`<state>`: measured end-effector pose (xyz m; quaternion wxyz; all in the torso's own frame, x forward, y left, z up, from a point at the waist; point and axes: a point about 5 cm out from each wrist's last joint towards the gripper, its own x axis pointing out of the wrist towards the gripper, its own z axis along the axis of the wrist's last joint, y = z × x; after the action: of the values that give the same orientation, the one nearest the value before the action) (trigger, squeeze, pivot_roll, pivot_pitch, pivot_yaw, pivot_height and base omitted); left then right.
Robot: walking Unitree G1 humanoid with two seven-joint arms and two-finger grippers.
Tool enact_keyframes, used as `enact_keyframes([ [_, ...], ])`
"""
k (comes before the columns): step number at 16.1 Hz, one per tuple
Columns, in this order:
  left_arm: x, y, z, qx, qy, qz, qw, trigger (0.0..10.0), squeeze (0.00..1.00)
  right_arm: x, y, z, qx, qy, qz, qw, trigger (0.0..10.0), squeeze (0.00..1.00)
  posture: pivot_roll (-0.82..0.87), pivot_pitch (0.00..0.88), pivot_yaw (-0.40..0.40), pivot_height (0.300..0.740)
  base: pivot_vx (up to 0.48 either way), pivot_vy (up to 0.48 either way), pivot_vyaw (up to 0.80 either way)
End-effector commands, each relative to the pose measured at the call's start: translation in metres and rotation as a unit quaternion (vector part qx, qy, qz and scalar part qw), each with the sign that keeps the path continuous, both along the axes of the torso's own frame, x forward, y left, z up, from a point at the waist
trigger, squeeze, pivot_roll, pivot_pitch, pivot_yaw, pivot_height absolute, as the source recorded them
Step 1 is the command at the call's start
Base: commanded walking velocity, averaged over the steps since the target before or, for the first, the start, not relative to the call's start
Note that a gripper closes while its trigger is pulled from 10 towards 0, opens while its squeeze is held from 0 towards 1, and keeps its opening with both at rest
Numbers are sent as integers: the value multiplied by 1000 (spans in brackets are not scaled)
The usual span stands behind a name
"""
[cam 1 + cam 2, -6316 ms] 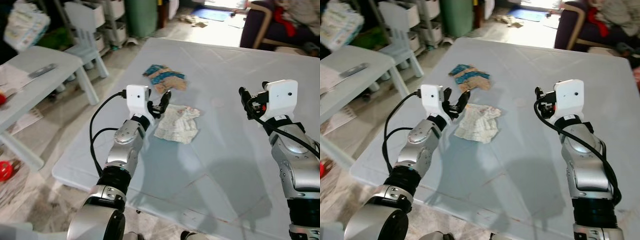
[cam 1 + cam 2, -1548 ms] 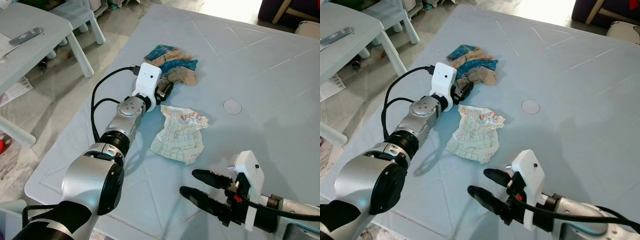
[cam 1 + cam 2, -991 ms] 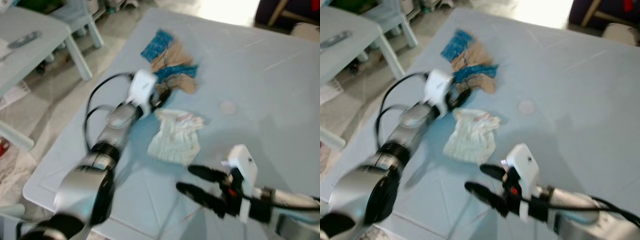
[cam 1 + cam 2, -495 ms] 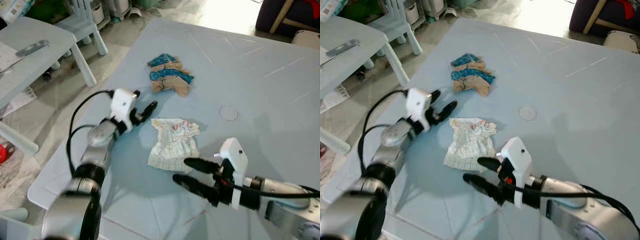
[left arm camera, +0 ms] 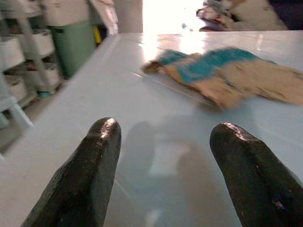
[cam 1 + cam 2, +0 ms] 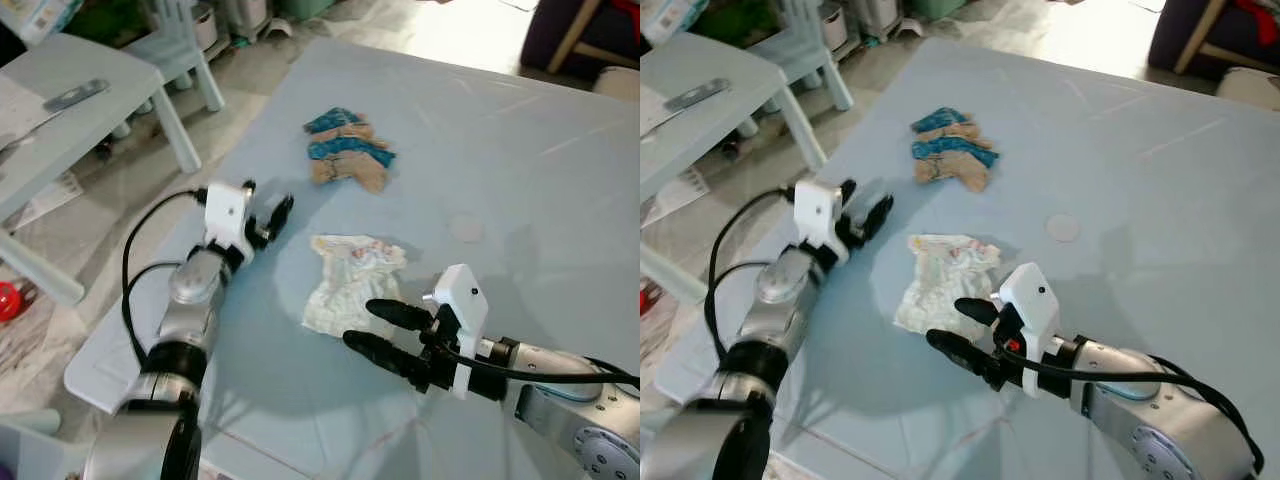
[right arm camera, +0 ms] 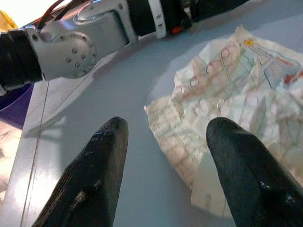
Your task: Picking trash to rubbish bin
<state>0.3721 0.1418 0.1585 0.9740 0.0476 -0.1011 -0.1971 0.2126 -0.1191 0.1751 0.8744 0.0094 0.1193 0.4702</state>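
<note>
A crumpled white wrapper with coloured print [image 6: 352, 282] lies flat near the middle of the pale blue table [image 6: 520, 160]. My right gripper [image 6: 372, 328] is open, low over the table, its fingertips just short of the wrapper's near edge; the wrapper [image 7: 236, 94] lies spread beyond its fingers [image 7: 99, 170]. A second piece of trash, a blue and tan crumpled wrapper [image 6: 347, 161], lies farther back. My left gripper [image 6: 268, 212] is open at the table's left side, pointing toward the blue and tan wrapper [image 5: 227, 75], apart from both pieces.
A small round mark [image 6: 466, 230] sits on the table right of the white wrapper. A low grey table [image 6: 60, 120] and a pale chair [image 6: 185, 50] stand off to the left over a tiled floor. A purple seat [image 6: 590, 30] is at the back right.
My right gripper has moved forward and left, closing on the white wrapper's near edge. My left gripper has drawn back to the left, away from the wrappers. The camera has shifted a little.
</note>
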Motion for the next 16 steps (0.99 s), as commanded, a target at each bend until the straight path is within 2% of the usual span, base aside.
enact_keyframes([
  [1, 7, -4, 12, 2, -17, 9, 1000, 10000, 0, 1, 0, -1, -7, -9, -12, 1000, 10000, 0, -223, 211, -3, 740, 0, 0, 0],
  [3, 20, -20, 35, -5, -32, 11, 999, 10000, 0, 1, -2, 0, -4, -16, -35, 999, 10000, 0, -244, 222, 3, 740, 0, 0, 0],
  [5, 27, -35, 52, -9, -42, 3, 999, 10000, 0, -7, -2, -1, -5, -9, -30, 999, 10000, 0, -282, 239, 2, 740, 0, 0, 0],
  [7, 30, -48, 56, -4, -33, -13, 999, 10000, 0, -15, -2, -2, -8, -1, -25, 1000, 10000, 0, -309, 251, -1, 740, 0, 0, 0],
  [9, 32, -56, 54, 1, -13, -17, 1000, 10000, 0, -21, -2, -2, -10, 4, -24, 1000, 10000, 0, -327, 260, -2, 740, 0, 0, 0],
  [10, 32, -60, 49, 17, 4, -16, 1000, 10000, 0, -24, -4, -1, -11, 6, -26, 1000, 10000, 0, -360, 278, -3, 740, 0, 0, 0],
  [16, 33, -59, 27, 34, 73, 9, 997, 10000, 0, -40, -8, 3, -17, 16, -38, 999, 10000, 0, -427, 318, -10, 740, 0, 0, 0],
])
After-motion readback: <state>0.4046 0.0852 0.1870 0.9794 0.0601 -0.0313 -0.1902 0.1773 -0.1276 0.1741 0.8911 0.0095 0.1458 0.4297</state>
